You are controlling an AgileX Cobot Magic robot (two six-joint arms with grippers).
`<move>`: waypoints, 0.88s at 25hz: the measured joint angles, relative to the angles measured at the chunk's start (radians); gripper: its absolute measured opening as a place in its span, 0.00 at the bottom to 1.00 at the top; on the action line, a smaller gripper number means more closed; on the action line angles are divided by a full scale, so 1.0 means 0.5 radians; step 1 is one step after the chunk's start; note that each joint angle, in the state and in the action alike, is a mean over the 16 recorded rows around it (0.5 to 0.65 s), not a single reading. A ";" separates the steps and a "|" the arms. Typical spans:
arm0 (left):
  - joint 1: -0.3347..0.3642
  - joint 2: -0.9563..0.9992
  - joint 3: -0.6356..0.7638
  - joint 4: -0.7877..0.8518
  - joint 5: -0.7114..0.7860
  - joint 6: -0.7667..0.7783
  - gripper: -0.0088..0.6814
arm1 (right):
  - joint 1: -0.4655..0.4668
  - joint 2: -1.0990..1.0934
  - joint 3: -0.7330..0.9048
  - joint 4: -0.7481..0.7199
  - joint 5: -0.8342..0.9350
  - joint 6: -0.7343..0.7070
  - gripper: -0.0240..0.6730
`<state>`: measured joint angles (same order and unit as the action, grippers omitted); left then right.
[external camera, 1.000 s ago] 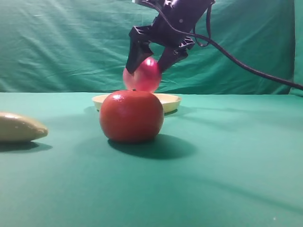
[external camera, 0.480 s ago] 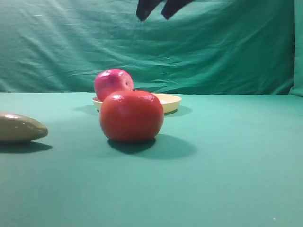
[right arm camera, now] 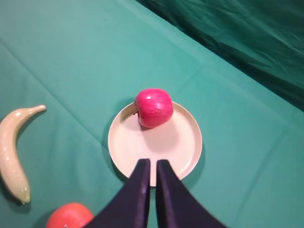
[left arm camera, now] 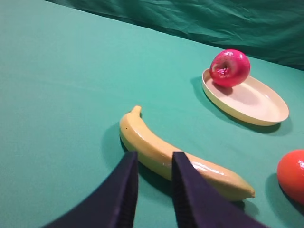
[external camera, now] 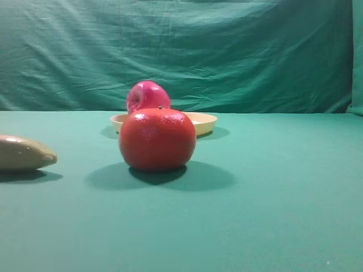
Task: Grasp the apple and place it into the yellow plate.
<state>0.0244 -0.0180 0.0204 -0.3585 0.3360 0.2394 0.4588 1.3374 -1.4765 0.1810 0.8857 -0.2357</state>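
Apple [right arm camera: 153, 108] sitting in yellow plate [right arm camera: 180, 147], near its rim. Right pincer [right arm camera: 151, 164] shut, holding nothing. Left pincer [left arm camera: 154, 159] a little open, holding nothing.

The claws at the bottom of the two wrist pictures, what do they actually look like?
Each claw is a pair of flat, dark navy-black fingers, smooth and unmarked. The left claw has broad, slightly curved fingers; the right claw has fingers that taper to narrow tips. No cables, arms or labels show.

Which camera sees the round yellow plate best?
The right wrist view: it looks down on the whole shallow round cream-yellow plate, shiny red apple inside. The left wrist view shows it slanted, and in the high view the orange-red fruit hides its middle.
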 joint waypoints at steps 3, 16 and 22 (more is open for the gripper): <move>0.000 0.000 0.000 0.000 0.000 0.000 0.24 | 0.000 -0.261 0.288 -0.005 -0.132 0.029 0.03; 0.000 0.000 0.000 0.000 0.000 0.000 0.24 | 0.000 -1.386 1.288 -0.006 -0.393 0.058 0.03; 0.000 0.000 0.000 0.000 0.000 0.000 0.24 | 0.000 -1.726 1.424 -0.021 -0.255 0.061 0.03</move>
<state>0.0244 -0.0180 0.0204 -0.3585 0.3360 0.2394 0.4588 0.4746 -0.7644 0.1704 0.7584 -0.2054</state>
